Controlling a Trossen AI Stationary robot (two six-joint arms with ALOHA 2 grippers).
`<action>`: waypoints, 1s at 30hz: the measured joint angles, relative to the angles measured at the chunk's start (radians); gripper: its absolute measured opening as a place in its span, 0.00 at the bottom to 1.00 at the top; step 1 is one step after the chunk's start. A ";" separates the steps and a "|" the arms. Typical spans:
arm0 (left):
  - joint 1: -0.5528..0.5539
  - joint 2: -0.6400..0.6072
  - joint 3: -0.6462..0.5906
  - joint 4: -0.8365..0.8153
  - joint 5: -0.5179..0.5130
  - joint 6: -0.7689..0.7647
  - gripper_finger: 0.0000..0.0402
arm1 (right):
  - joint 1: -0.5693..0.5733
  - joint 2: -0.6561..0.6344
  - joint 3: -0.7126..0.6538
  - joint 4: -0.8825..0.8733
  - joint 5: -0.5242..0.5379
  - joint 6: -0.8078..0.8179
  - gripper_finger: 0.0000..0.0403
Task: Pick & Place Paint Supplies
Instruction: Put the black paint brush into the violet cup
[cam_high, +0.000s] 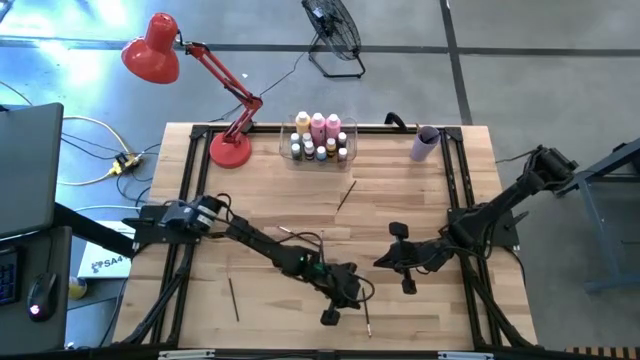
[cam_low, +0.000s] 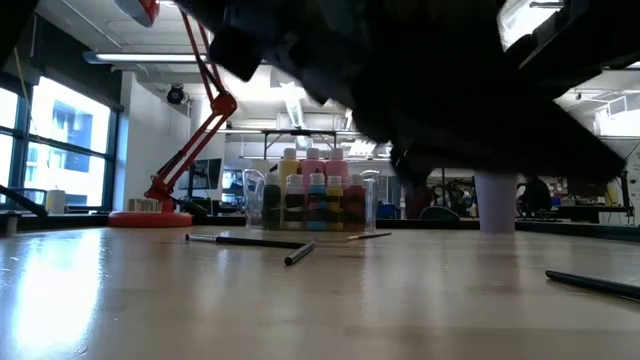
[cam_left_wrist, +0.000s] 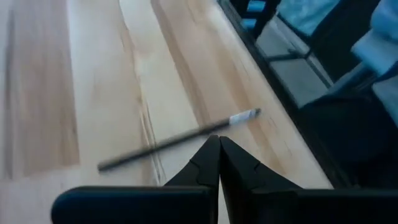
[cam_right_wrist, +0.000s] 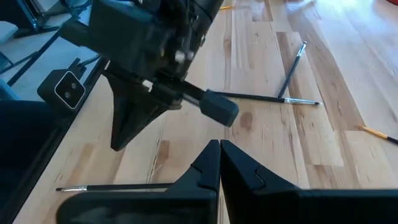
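Observation:
A clear bin (cam_high: 320, 140) at the table's far edge holds pink and yellow-orange paint bottles (cam_high: 318, 125) and tiny white-capped ones (cam_low: 315, 205). Thin paintbrushes lie flat on the wood: one (cam_high: 347, 195) mid-table, one (cam_high: 233, 298) near left, one (cam_high: 366, 320) by the near edge. My left gripper (cam_high: 355, 305) is shut and hovers just short of that last brush (cam_left_wrist: 180, 140), its fingertips (cam_left_wrist: 219, 146) tilted down toward it. My right gripper (cam_high: 382, 262) is shut and hangs above the table right of centre, facing the left gripper (cam_right_wrist: 121, 140).
A lilac cup (cam_high: 425, 143) stands at the far right and a red desk lamp (cam_high: 228, 148) at the far left. Two crossed brushes (cam_right_wrist: 286, 81) and an orange-tipped one (cam_right_wrist: 373, 132) lie beyond the left arm. The table's near edge (cam_left_wrist: 292, 118) runs close past the brush.

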 joint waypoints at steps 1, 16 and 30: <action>-0.001 0.003 -0.001 -0.003 -0.002 -0.005 0.01 | 0.000 0.000 0.000 -0.001 0.000 0.000 0.00; 0.001 0.043 -0.001 0.000 -0.058 -0.041 0.01 | 0.022 0.026 0.000 0.089 -0.194 0.218 0.00; 0.002 0.043 0.000 -0.010 -0.097 -0.021 0.01 | 0.130 0.411 0.052 0.404 -0.212 0.486 0.00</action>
